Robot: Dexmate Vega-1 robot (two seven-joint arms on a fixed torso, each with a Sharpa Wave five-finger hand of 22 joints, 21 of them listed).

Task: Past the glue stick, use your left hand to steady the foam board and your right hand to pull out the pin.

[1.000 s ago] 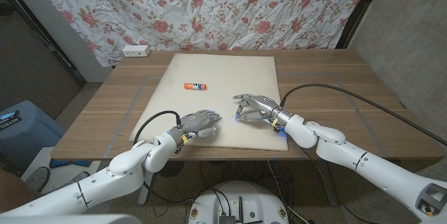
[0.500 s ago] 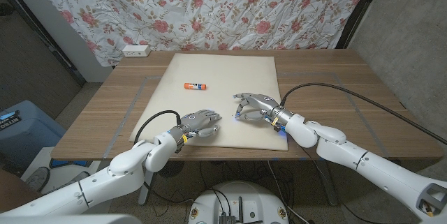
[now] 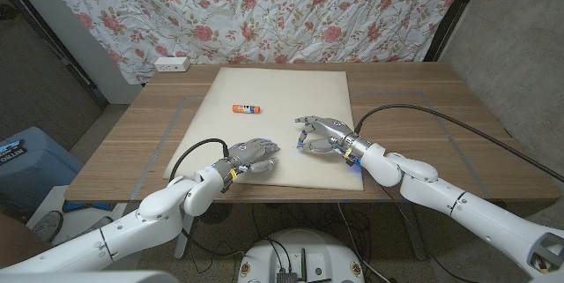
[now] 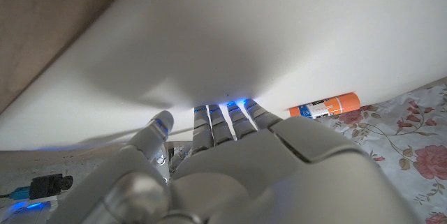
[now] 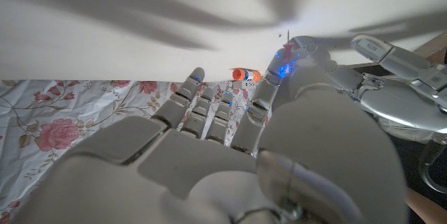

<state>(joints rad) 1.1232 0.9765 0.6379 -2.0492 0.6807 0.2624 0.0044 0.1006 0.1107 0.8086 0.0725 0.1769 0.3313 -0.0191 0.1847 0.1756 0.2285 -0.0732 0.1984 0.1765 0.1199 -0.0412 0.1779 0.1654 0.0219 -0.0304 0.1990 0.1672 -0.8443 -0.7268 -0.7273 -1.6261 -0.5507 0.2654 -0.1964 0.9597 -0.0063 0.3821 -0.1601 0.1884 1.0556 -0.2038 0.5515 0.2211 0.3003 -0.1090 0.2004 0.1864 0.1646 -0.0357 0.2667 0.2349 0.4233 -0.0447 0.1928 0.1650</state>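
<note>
The left hand (image 3: pixel 254 153) rests palm-down on the foam board (image 3: pixel 282 98) near the board's front edge, fingers together and pressing on the sheet, holding nothing. The right hand (image 3: pixel 319 134) hovers over the board toward its front right corner, fingers curled down to a point between thumb and fingertip; they have closed on the pin (image 5: pixel 284 35), which shows red between the thumb and fingertip in the right wrist view. The glue stick (image 3: pixel 246 107) lies further back on the board, toward its left edge, well apart from both hands.

The main risk is a poor grip: the pin is very small, and if the fingertips hold it loosely rather than firmly, the pull would come away empty or bend the pin sideways. A slanted pull could also drag or lift the board, because the left hand presses some way from the pin rather than just beside it. If the board shifts, the glue stick could roll.

Against the frame a second ago, little differs: the left hand has stayed in place on the board, the right hand has barely shifted, and the board and glue stick lie where they were.
</note>
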